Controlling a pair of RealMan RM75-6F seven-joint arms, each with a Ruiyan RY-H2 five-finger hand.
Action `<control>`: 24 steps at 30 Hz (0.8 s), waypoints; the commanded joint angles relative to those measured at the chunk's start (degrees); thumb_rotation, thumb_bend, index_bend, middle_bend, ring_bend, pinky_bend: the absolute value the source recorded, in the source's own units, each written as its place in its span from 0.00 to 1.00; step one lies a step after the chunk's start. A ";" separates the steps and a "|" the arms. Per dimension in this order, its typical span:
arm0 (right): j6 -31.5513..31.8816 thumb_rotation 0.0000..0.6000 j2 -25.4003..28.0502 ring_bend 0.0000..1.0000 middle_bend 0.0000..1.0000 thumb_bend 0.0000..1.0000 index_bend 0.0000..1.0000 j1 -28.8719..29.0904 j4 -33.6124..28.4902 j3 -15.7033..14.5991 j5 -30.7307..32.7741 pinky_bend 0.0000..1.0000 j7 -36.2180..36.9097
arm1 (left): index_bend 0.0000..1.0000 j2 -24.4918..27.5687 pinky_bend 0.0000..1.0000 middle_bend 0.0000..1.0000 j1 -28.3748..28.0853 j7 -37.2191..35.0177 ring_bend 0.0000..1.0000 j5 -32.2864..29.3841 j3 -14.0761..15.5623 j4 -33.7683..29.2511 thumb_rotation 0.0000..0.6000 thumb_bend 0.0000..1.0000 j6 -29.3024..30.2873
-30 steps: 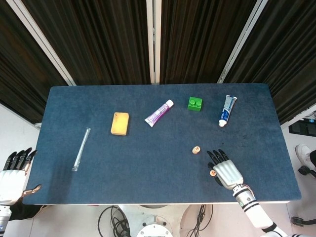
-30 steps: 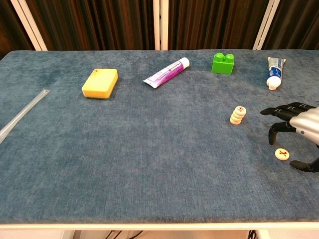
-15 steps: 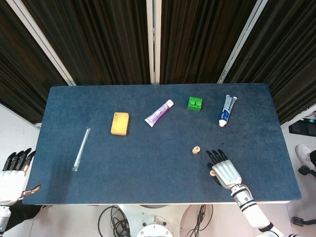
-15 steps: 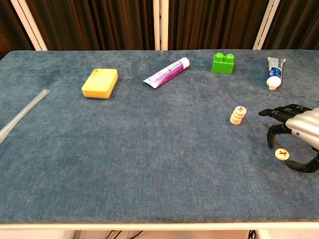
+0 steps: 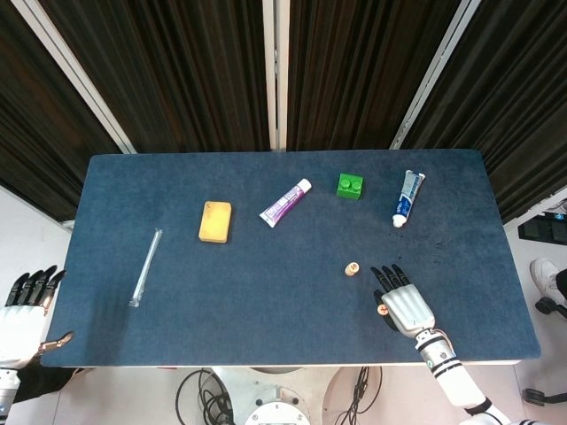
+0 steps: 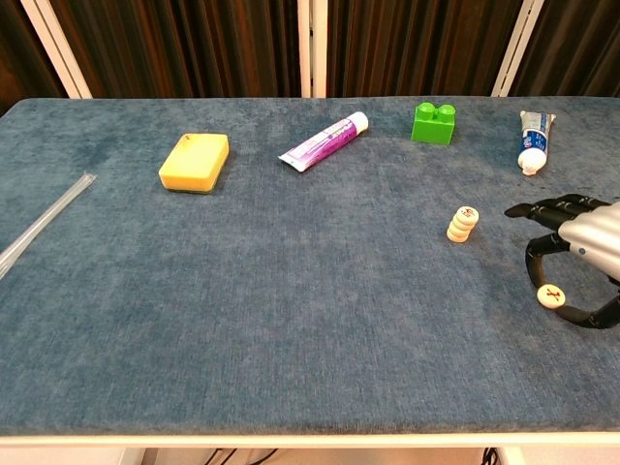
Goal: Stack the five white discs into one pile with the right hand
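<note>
Right hand point(image 6: 579, 254) now pinches the loose white disc point(image 6: 551, 294) between thumb and a finger; earlier it lay on the table point(image 6: 291, 320). Disc stack point(image 6: 462, 224) unchanged, nearby. Left hand point(image 5: 25, 314) spread, off-table.

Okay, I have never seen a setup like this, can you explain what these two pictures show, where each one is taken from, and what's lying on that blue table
This is a two-armed robot with mechanical fingered hands, steered by a person. One picture looks down from its head, the other looks forward from its chest.

On the blue table lie a clear tube, a yellow sponge, a purple tube, a green brick and a toothpaste tube.

Near the right robot hand stands a pile of white discs. One last disc sits between that hand's thumb and fingers; whether it is already gripped or lifted, I cannot tell.

The left robot hand waits off the table's corner, fingers apart, holding nothing.
</note>
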 commanded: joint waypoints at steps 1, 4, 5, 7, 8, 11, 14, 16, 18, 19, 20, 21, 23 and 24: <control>-0.13 1.00 0.64 0.00 0.05 0.24 0.50 0.59 -0.86 0.94 -0.05 0.00 0.07 | 0.00 2.89 0.00 0.00 -0.08 4.89 0.00 -1.44 0.35 -3.83 1.00 0.03 -1.65; -0.56 1.00 1.59 0.00 0.05 0.24 0.50 2.08 -2.33 2.89 -0.01 0.00 -0.80 | 0.00 2.16 0.00 0.00 0.64 2.28 0.00 -0.56 1.36 -1.28 1.00 0.03 -1.38; -0.80 1.00 1.84 0.00 0.05 0.24 0.50 2.79 -2.91 3.86 0.18 0.00 -1.31 | 0.00 1.55 0.00 0.00 0.66 1.48 0.00 -0.14 1.26 -0.26 1.00 0.03 -0.93; -1.45 1.00 2.07 0.00 0.05 0.24 0.50 4.01 -3.64 5.45 0.87 0.00 -2.11 | 0.00 1.04 0.00 0.00 0.70 0.54 0.00 0.27 1.19 0.65 1.00 0.03 -0.51; -2.11 1.00 2.12 0.00 0.05 0.24 0.50 4.90 -3.96 6.55 1.67 0.00 -2.80 | 0.00 0.80 0.00 0.00 0.69 0.09 0.00 0.35 1.12 1.08 1.00 0.03 -0.40; -4.66 1.00 1.89 0.00 0.05 0.24 0.50 7.32 -4.35 9.22 4.89 0.00 -4.63 | 0.00 0.40 0.00 0.00 0.73 -0.85 0.00 0.46 0.94 1.74 1.00 0.03 -0.03; -7.88 1.00 1.51 0.00 0.06 0.24 0.51 9.94 -4.26 11.42 9.25 0.00 -6.88 | 0.00 0.22 0.00 0.00 0.79 -1.55 0.00 0.48 0.70 2.15 1.00 0.03 0.39; -9.50 1.00 0.85 0.00 0.06 0.24 0.51 11.56 -3.61 12.26 11.90 0.00 -8.83 | 0.00 0.27 0.00 0.00 0.79 -1.73 0.00 0.47 0.54 2.27 1.00 0.03 0.59; -10.30 1.00 0.14 0.00 0.06 0.24 0.51 12.67 -2.90 12.67 13.81 0.00 -10.39 | 0.00 0.38 0.00 0.00 0.85 -1.89 0.00 0.44 0.48 2.29 1.00 0.03 0.72; -10.65 1.00 -0.31 0.00 0.06 0.24 0.51 13.29 -2.57 12.84 14.95 0.00 -11.23 | 0.00 0.42 0.00 0.00 0.86 -1.97 0.00 0.38 0.43 2.33 1.00 0.03 0.77; -10.81 1.00 -0.64 0.00 0.06 0.24 0.51 13.71 -2.33 12.94 15.69 0.00 -11.79 | 0.00 0.44 0.00 0.00 0.84 -2.01 0.00 0.38 0.41 2.34 1.00 0.03 0.74; -10.94 1.00 -0.98 0.00 0.06 0.24 0.51 14.10 -2.08 13.00 16.39 0.00 -12.27 | 0.00 0.46 0.00 0.00 0.84 -2.06 0.00 0.37 0.43 2.35 1.00 0.03 0.69; -11.29 1.00 -1.64 0.00 0.06 0.24 0.51 14.90 -1.67 13.00 17.94 0.00 -13.19 | 0.00 0.41 0.00 0.00 0.69 -2.07 0.00 0.42 0.39 2.43 1.00 0.03 0.50; -11.34 1.00 -1.90 0.00 0.06 0.24 0.51 15.21 -1.51 12.94 18.46 0.00 -13.59 | 0.00 0.38 0.00 0.00 0.64 -2.06 0.00 0.48 0.37 2.44 1.00 0.03 0.49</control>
